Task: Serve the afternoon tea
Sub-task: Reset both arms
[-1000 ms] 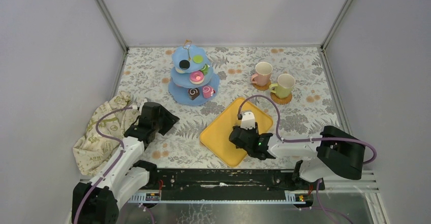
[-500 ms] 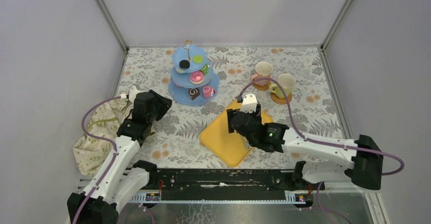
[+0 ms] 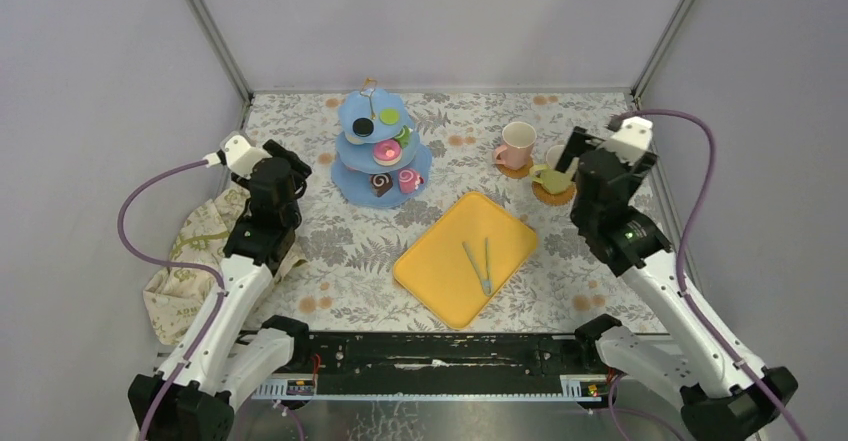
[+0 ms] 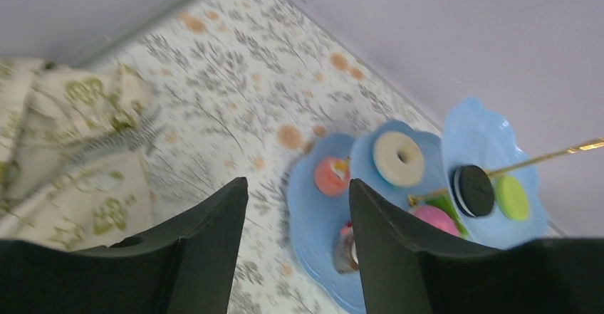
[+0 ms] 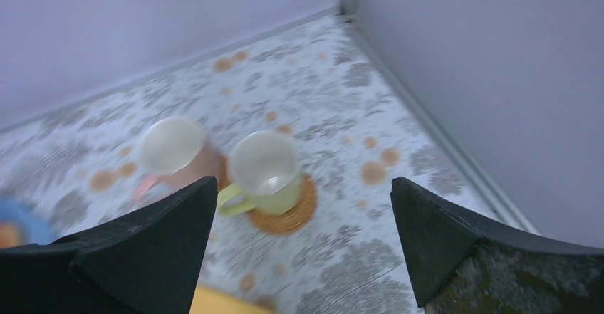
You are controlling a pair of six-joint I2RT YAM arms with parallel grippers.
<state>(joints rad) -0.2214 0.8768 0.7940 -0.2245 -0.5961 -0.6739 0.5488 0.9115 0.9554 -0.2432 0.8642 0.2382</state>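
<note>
Motion blur and cropping around the pale green mug (image 5: 265,168)
Left of it the stand (image 5: 11,218) is cut off by the edge, as is the yellow tray (image 5: 221,301) in front.

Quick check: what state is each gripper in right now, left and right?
Left gripper: open, holding nothing.
Right gripper: open wide, holding nothing.

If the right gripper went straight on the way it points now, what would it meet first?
Most likely the back wall, passing above the mugs, though depth is unclear.
</note>
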